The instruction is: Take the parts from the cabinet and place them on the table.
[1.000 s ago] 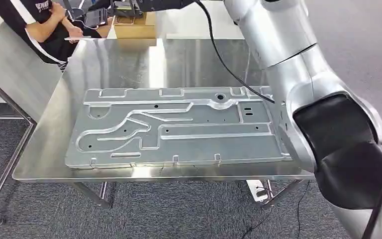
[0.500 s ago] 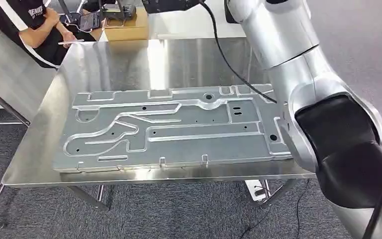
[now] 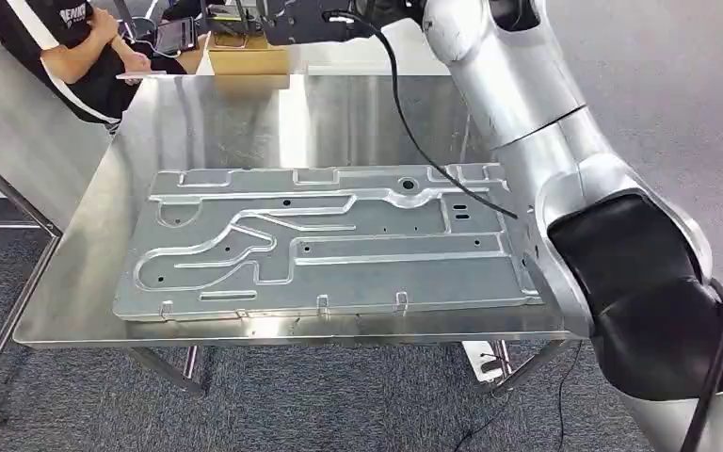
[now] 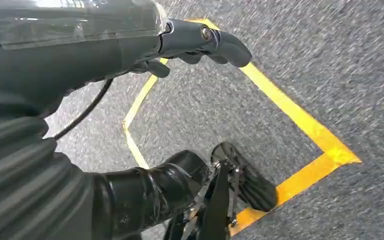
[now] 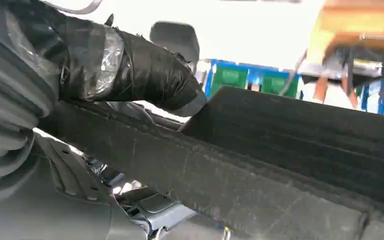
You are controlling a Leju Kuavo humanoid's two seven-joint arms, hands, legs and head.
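A large stamped sheet-metal panel [image 3: 325, 243] lies flat on the stainless steel table [image 3: 245, 118], its long side along the near edge. The right arm [image 3: 565, 188] reaches over the table's far side. The right hand [image 5: 130, 70], wrapped in black tape, rests its thumb against a dark panel edge [image 5: 280, 150]; whether it grips cannot be told. The left hand [image 4: 190, 42] hangs over grey carpet marked with yellow tape [image 4: 300, 125], its fingers curled with nothing in them. A person [image 3: 66, 47] sits at the far left corner.
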